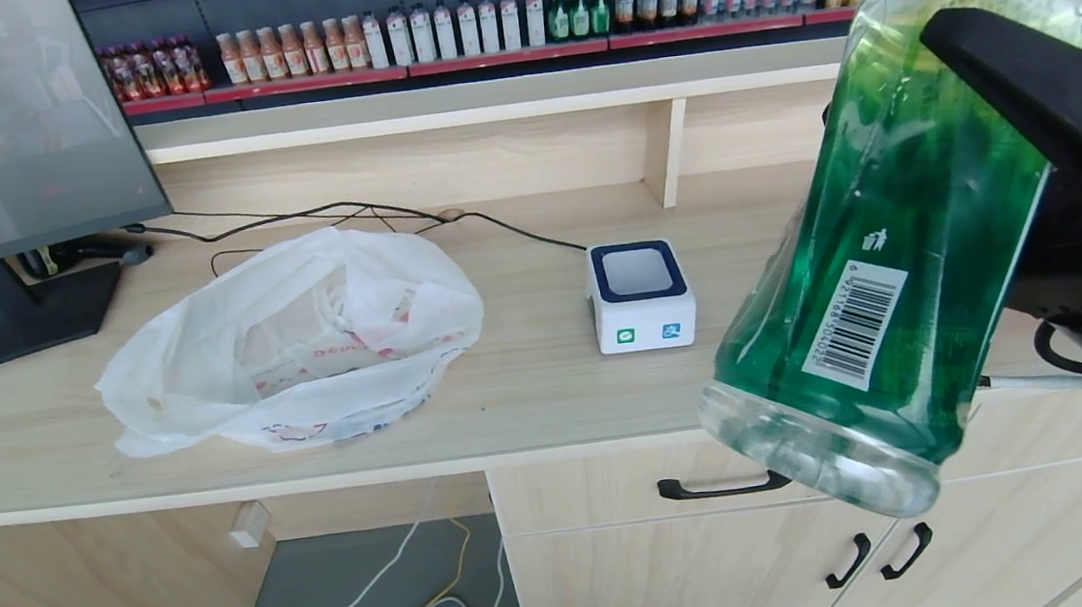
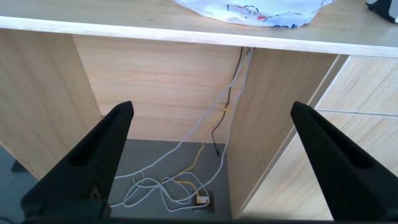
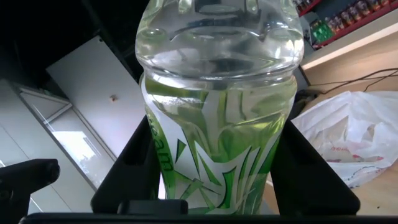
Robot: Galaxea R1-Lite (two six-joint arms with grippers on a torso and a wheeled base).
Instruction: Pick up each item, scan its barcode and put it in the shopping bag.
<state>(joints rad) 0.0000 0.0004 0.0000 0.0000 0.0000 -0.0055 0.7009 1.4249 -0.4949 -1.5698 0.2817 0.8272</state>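
Observation:
My right gripper [image 1: 1011, 184] is shut on a clear bottle with a green label [image 1: 896, 236], held tilted high in the air at the right, close to the head camera. Its barcode [image 1: 855, 321] faces the head camera. From the right wrist, the bottle [image 3: 217, 124] sits between the two black fingers [image 3: 134, 158]. The white scanner [image 1: 641, 295] sits on the wooden counter [image 1: 549, 383], left of and below the bottle. A white plastic shopping bag [image 1: 303, 338] lies open on the counter's left part. My left gripper [image 2: 211, 162] is open, low in front of the counter, with nothing between its fingers.
A monitor [image 1: 0, 129] stands at the counter's far left, cables [image 1: 341, 214] trailing behind the bag. Shelves of bottles [image 1: 491, 22] line the back wall. Drawers with black handles [image 1: 721, 486] are under the counter's right side; loose cables [image 2: 186, 186] lie on the floor in the opening.

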